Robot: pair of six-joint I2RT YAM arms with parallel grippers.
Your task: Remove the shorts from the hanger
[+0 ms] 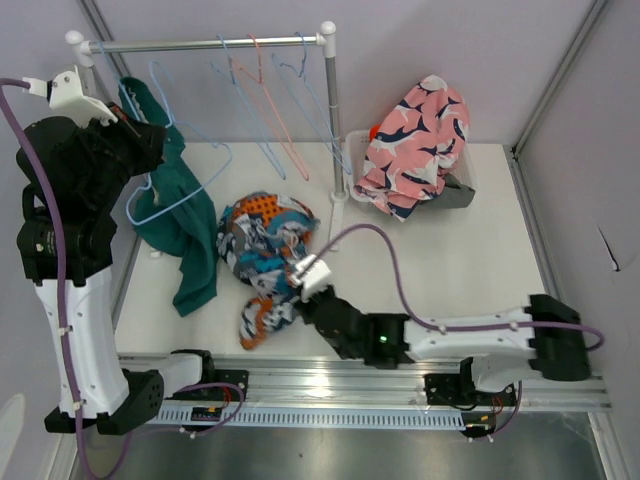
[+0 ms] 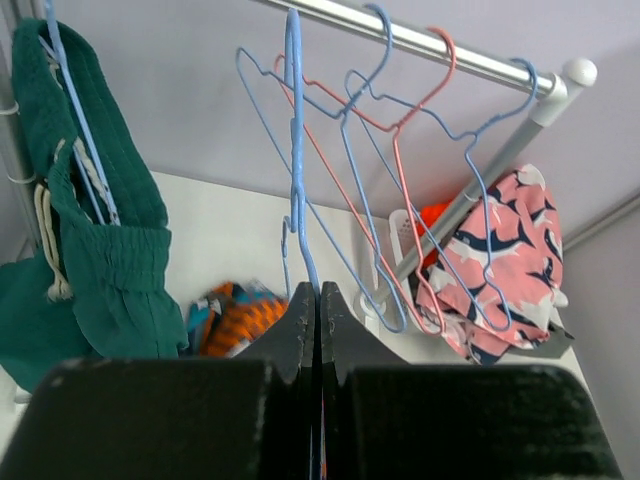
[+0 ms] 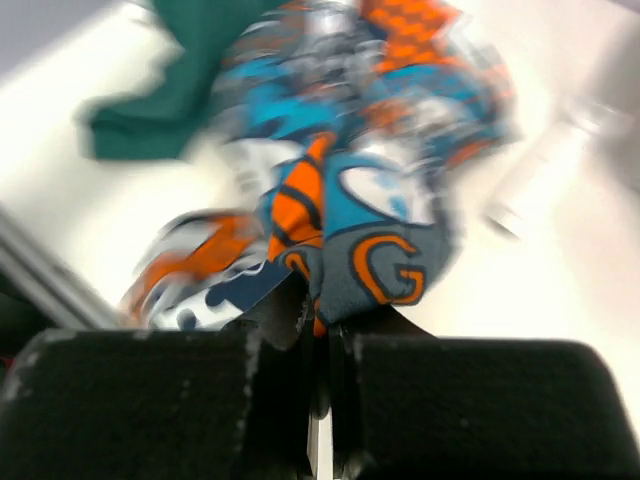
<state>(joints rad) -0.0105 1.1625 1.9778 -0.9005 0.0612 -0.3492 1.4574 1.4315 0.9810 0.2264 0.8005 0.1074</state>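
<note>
Left gripper (image 2: 318,290): nearest the lens in the left wrist view; the two black fingers are pressed together on the wire of a blue hanger (image 2: 293,150), which runs down into the seam between them. The arm is raised high at the rack's left end.
Right gripper (image 3: 318,310): closed, pinching a fold of the print shorts (image 3: 390,200); the arm lies low across the table (image 1: 450,260).
Shorts, counted: three plainly seen, plus one scrap of orange cloth (image 1: 375,130).
Teal shorts (image 1: 190,230): one pair, on a hanger at the left end of the rail (image 1: 200,44), its lower part trailing down to the table.
Print shorts, blue-orange-white: one pair, bunched on the table in front of the rack, off any hanger.
Pink shorts (image 1: 415,140): one pair with a dark-and-white print, draped over the basket (image 1: 352,150) just right of the post (image 1: 333,110).
Orange cloth: peeks out of the basket under the pink pair; too little shows to count.
Hangers, counted in the left wrist view: five hooks, four of them on the rail, four blue and one coral hanger (image 2: 447,50). One blue carries the teal pair, one blue is gripped, and the other three hang bare.
Arms: two, bases at the near edge.
</note>
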